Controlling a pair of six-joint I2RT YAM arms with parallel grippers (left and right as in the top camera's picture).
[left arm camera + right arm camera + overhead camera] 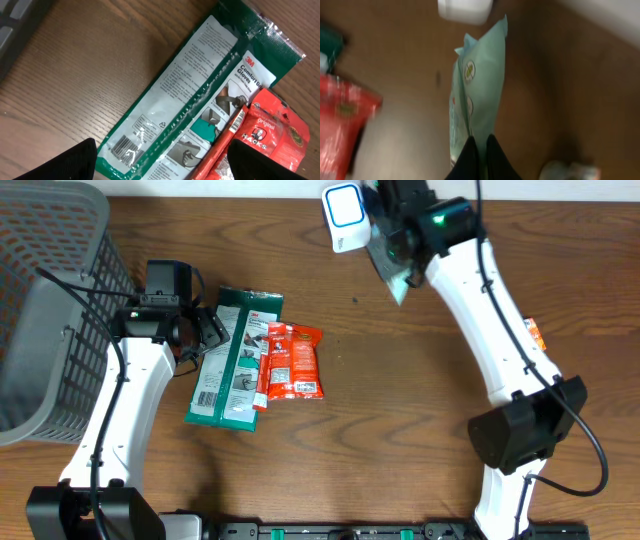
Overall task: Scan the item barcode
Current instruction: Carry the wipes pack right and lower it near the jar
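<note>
Right claw (479,144): clenched on the lower edge of a pale green pouch (481,85). The pouch is held off the counter (400,380) at its far edge, with its upper end just beside the white scanner (343,215).

Left claw (208,332): released, jaws spread wide and grasping nothing. It hovers at the left edge of a green glove package (190,100) lying flat on the counter, barcode visible at its near end. A red snack packet (292,362) overlaps the package's right edge. A grey mesh basket (50,300) stands at the far left.
</note>
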